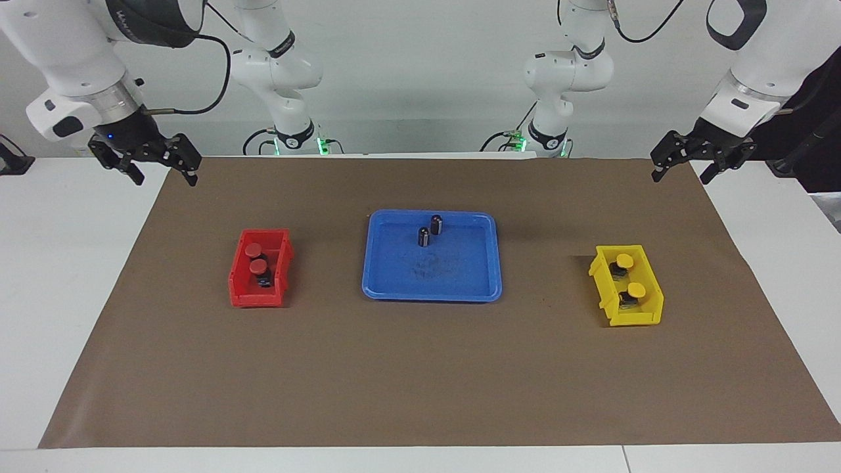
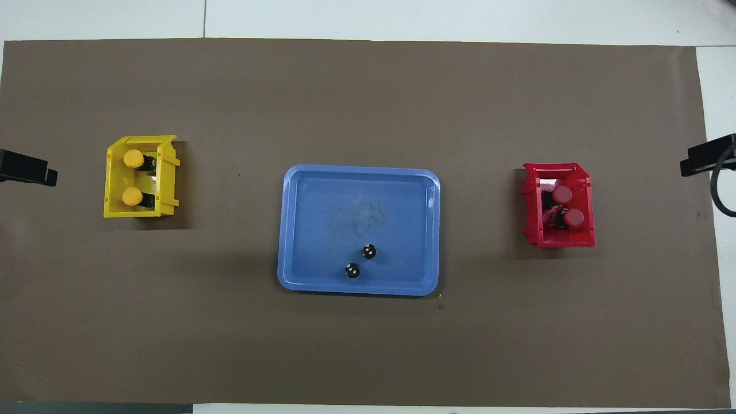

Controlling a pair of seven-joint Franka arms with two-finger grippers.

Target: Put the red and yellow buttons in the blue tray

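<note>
My left gripper (image 1: 683, 165) and right gripper (image 1: 152, 164) hang spread, empty. Red buttons (image 1: 256, 259) in red bin (image 1: 284, 263); yellow buttons (image 1: 629, 274) in yellow bin (image 1: 603, 279). Blue tray (image 1: 460, 289) between bins.

There are two red buttons (image 1: 255, 259), two yellow buttons (image 1: 629, 275) and two dark cylinders (image 1: 430, 230). There is one blue tray (image 1: 460, 276), one red bin (image 1: 284, 263), one yellow bin (image 1: 647, 276) and two hands (image 1: 161, 167).
</note>
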